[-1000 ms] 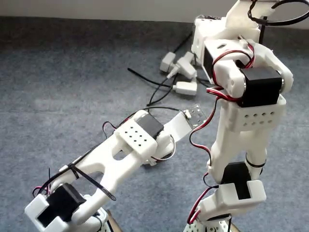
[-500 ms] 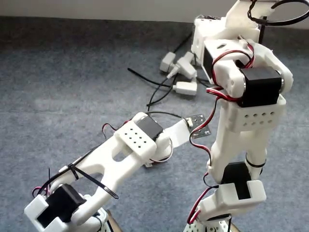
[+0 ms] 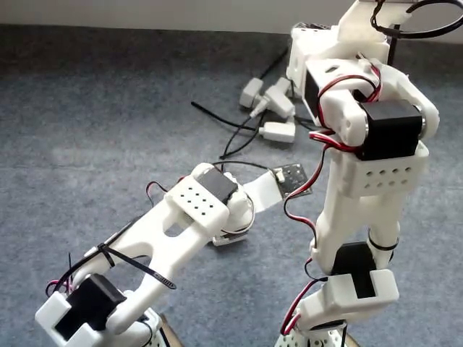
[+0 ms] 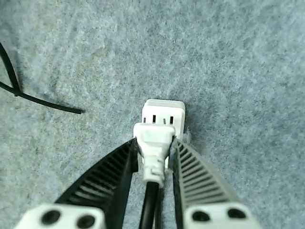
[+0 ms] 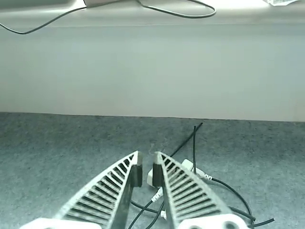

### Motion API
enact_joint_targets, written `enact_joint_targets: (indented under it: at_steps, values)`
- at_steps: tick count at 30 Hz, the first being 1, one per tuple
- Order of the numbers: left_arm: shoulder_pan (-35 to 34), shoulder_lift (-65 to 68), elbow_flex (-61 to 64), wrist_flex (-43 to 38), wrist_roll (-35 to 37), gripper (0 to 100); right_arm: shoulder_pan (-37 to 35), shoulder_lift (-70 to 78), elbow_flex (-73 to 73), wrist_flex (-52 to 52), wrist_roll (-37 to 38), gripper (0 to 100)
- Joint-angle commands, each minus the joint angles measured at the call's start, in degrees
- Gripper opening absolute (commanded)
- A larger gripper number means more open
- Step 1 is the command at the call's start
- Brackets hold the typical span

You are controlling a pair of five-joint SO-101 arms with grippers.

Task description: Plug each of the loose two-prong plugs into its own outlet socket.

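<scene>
Setting: grey, carpet-textured counter [image 3: 87, 144] with a pale wall [image 5: 152, 71] along its far edge.
Left arm: the left arm [image 3: 181, 224] stretched low from the near left corner toward the middle of the counter, its wrist end beside the right arm's column.
Left claw: the left claw [image 4: 154, 143] was closed on a white two-prong plug [image 4: 152, 152], one ribbed black finger on each flank of the plug body.
Held plug: its black cord [image 4: 150, 205] ran back between the fingers, and its front edge lay against a white outlet socket [image 4: 164, 110].
Socket: the outlet socket lay on the counter directly ahead of the fingertips; dark marks showed at the joint, but it could not be told whether the prongs were seated.
Nearby cable: a loose black cable [image 4: 28, 98] lay on the counter, well apart from the socket.
Right arm: the right arm [image 3: 376, 166] stood tall at the right side, its upper links bent toward the far edge.
Right claw: the right claw [image 5: 147, 169] was held above the counter facing the wall, its jaws narrow with a slim gap between the tips and nothing gripped.
Remaining pieces: white plug and socket pieces [image 3: 278, 131] lay clustered with tangled black cords near the far edge, beside the right arm, and appeared beyond the right claw's fingertips in its wrist view.
</scene>
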Motion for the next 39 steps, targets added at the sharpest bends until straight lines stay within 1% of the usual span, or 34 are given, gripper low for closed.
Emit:
enact_joint_targets:
  at_steps: [1,6,11,25,28,32,35,39]
  values:
    - [-0.22,-2.24,-0.22,-0.62,-0.97,0,-0.31,-2.33,-0.40,-0.13,0.26,6.3]
    - [-0.13,-2.15,1.45,-1.05,-0.97,0,-0.31,-2.33,-0.31,-0.22,0.26,6.3]
    - [1.54,-2.15,3.12,-1.05,-0.88,0,-0.31,-2.33,-0.40,-0.13,0.26,6.3]
    - [1.63,-2.15,0.31,-2.02,-0.70,0,-0.31,-2.42,-0.48,-0.13,0.26,6.3]
    - [1.63,0.48,0.31,-4.31,-0.70,0,-0.31,-2.42,-0.48,-0.13,0.26,6.3]
    - [1.63,7.34,-2.59,-4.31,-0.70,0,-0.31,-2.42,-0.57,-0.13,0.26,6.3]
    - [1.63,10.24,-5.67,-1.85,-0.70,0,-0.31,-2.42,-0.66,-0.13,0.26,6.3]
    - [1.63,10.15,-8.04,2.99,-0.18,0,-0.31,-2.42,-0.66,-0.13,0.26,6.3]
